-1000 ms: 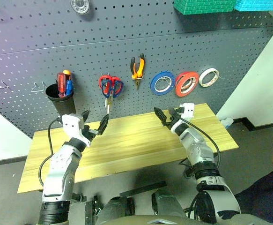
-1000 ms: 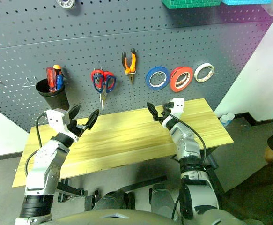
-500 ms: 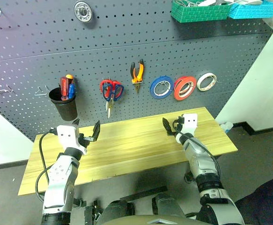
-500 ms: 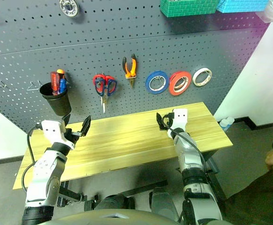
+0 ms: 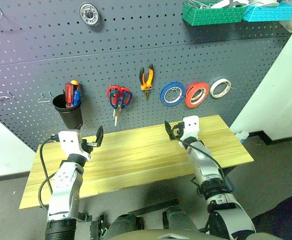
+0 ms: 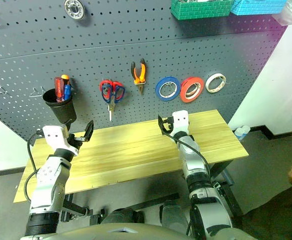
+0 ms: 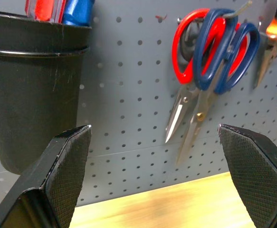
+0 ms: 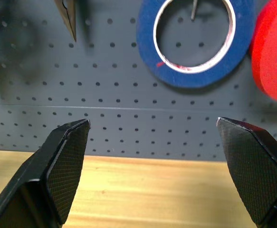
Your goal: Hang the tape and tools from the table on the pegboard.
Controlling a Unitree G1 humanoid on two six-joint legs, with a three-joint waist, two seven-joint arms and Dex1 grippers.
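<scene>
Pegboard (image 5: pixel 35 45) stock: red tape (image 5: pixel 197 94), pliers (image 5: pixel 146 79), blue scissors (image 7: pixel 226 57) hung beyond our jaws. Desk (image 5: pixel 135 155) holds nothing; left gripper (image 5: pixel 89 141) and right gripper (image 5: pixel 173 131) released. We withdraw level, avoiding hooks.

A workshop corner: dark grey pegboard (image 5: pixel 45 50) on the wall with hanging pliers (image 5: pixel 146 76), scissors (image 5: pixel 118 96), 3 tape rolls (image 5: pixel 197 93), a black cup (image 5: pixel 69 111) of screwdrivers, above a wooden table (image 5: pixel 135 160).

Scene evenly lit from above; pale glare seen on pegboard (image 5: pixel 35 45) upper left. Soft shadows cast under hung items. Table (image 7: pixel 176 209) edge blurred in left wrist view.
</scene>
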